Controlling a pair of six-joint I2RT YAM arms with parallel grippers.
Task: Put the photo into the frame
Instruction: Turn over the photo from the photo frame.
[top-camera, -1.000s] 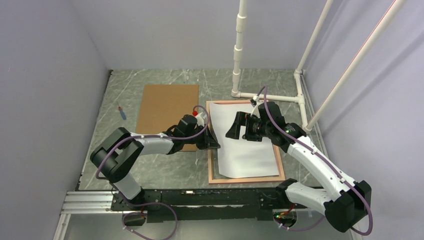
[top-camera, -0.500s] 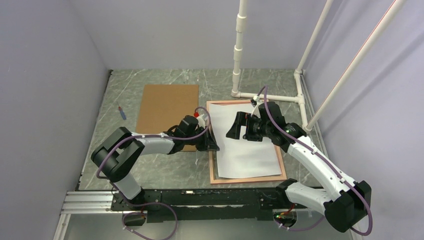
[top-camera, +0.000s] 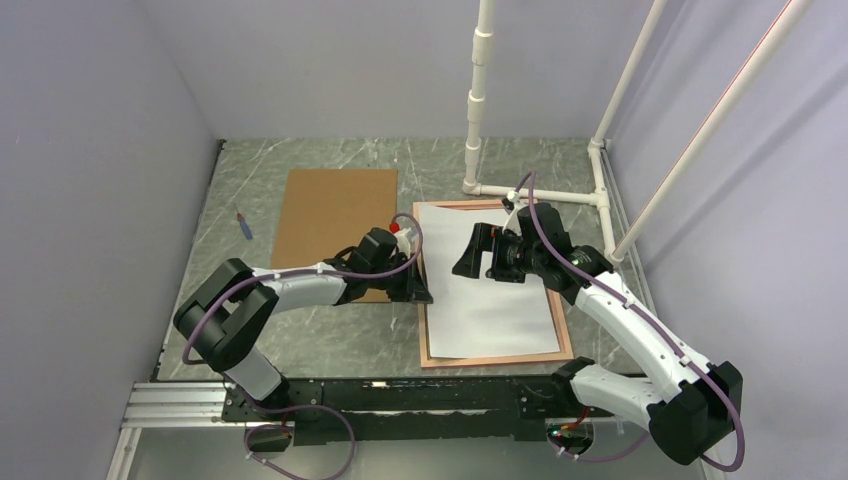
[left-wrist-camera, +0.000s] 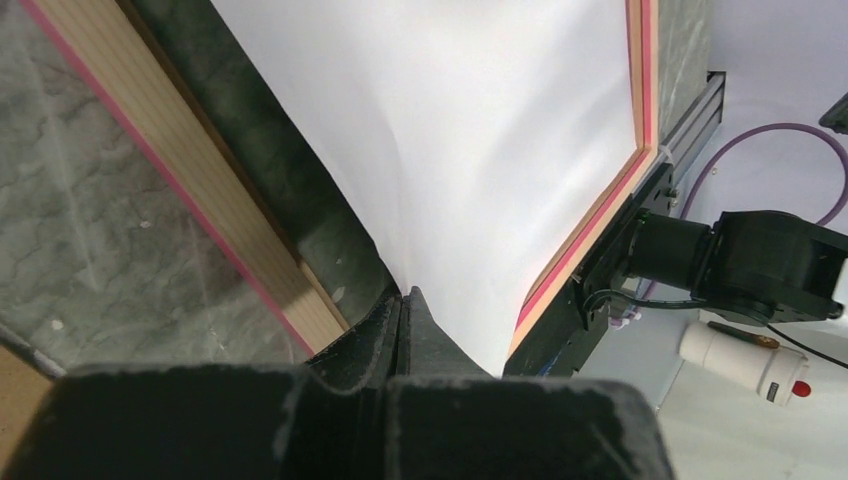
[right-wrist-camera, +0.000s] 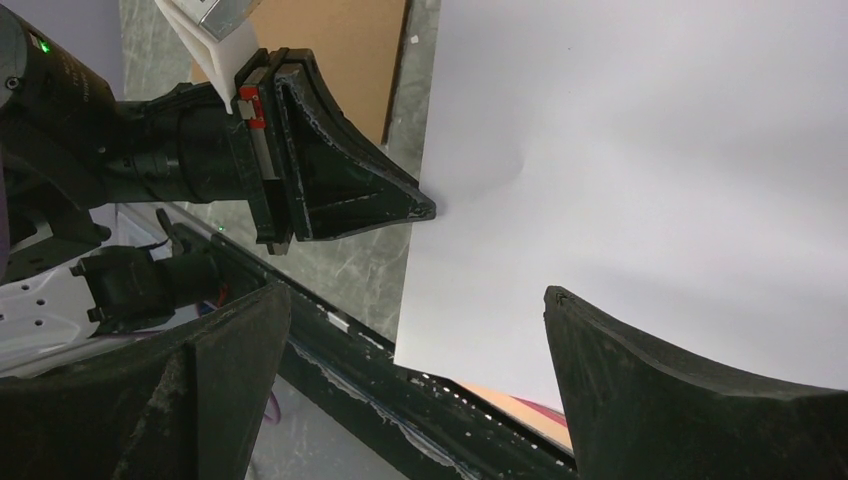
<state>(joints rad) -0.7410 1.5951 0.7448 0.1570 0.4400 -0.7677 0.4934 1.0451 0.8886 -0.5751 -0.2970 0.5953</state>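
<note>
The grey-green marbled bench (top-camera: 330, 335) is seen from above, with a white pipe stand (top-camera: 477, 110) rising at about 1 o'clock from its middle. Two arms are stretched in from the 6 o'clock edge: the left arm (top-camera: 290, 285) is angled towards 2 o'clock and the right arm (top-camera: 630, 320) is bent back towards 10 o'clock.

The frame (top-camera: 495, 358) is laid flat on the bench at about 3 to 4 o'clock from the middle, and its reddish-pink wooden edges show as a narrow border. The photo (top-camera: 495, 310) is laid inside that border with its white back up, so the printed side cannot be seen. Its 9 o'clock edge is raised off the frame's rail, while the remainder is spread over the opening. In the left wrist view a strip of bench is seen between the lifted sheet and the rail.

A plain brown backing board (top-camera: 335, 215) is laid flat at about 10 o'clock, just beside the frame.

The left hand (top-camera: 425, 293) is pressed together on the photo's 9 o'clock edge, and a slight dimple is seen in the paper at that point. The right hand (right-wrist-camera: 415, 292) is held above the middle of the photo with its fingers spread wide apart, and nothing is gripped between them.

A small blue stick with a red tip (top-camera: 243, 226) is laid near the 9 o'clock wall, well apart from the board.
</note>
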